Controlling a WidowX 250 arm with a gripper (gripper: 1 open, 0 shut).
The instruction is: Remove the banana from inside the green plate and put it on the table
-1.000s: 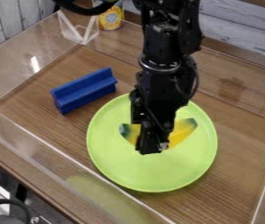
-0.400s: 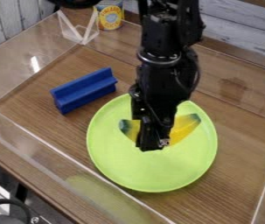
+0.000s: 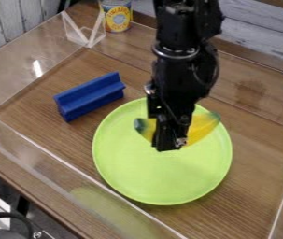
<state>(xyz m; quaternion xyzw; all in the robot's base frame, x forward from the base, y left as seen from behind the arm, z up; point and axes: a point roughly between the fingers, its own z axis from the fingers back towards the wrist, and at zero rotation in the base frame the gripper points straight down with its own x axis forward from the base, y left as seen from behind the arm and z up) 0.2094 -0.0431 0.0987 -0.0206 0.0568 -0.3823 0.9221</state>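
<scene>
Black arm coming down from top centre of frame, jaws [image 3: 169, 138] pointing straight down over plate [image 3: 125, 159]. Pinching banana [image 3: 201, 130] between fingers, at right of centre of frame. Yellow body visible right of jaws, dark tip visible left of them. Cannot tell if banana touching plate surface or just above. Green plate on brown bench [image 3: 32, 79], lower centre. Blue block [image 3: 89, 97] on bench, left of plate, apart from rim.
</scene>
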